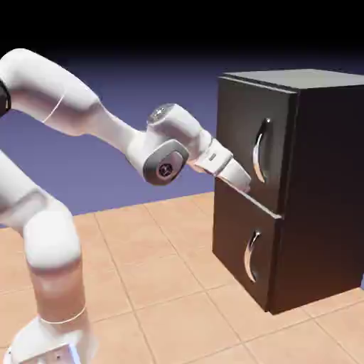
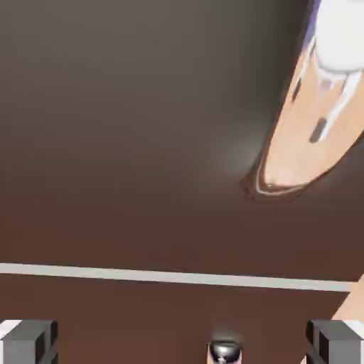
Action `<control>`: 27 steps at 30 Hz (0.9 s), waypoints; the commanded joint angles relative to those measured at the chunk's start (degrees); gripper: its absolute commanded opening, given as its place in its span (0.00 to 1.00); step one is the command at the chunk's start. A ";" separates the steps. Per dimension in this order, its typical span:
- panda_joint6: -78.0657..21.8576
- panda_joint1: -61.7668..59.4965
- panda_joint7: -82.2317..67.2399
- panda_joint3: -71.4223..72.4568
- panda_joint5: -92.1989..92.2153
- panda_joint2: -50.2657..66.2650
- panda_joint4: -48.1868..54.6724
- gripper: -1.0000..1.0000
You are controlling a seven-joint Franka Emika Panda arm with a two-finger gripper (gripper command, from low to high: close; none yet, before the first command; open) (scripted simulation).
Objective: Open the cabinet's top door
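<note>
The dark brown-black cabinet [image 1: 323, 192] stands at the right of the exterior view. Its top door [image 1: 238, 117] carries a curved silver handle [image 1: 260, 151]. My gripper [image 1: 240, 179] is close against the door's lower part, below and left of that handle, and I cannot tell whether it touches. In the hand view dark brown panel [image 2: 142, 128] fills the picture, crossed by a pale grey line [image 2: 178, 276]. The fingertips [image 2: 28, 343] stand far apart at the bottom corners. A silver handle end [image 2: 225, 350] shows between them, ungripped. The gripper [image 2: 181, 345] is open.
The lower door [image 1: 234, 234] has its own silver handle [image 1: 251, 257] below my hand. The cabinet stands on a tan tiled floor [image 1: 163, 284]. The top door's handle, mirroring tan floor and white robot [image 2: 306, 121], shows at the hand view's upper right.
</note>
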 commanded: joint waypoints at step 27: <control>-7.03 18.28 -23.31 -21.24 -67.28 -11.17 3.43 0.50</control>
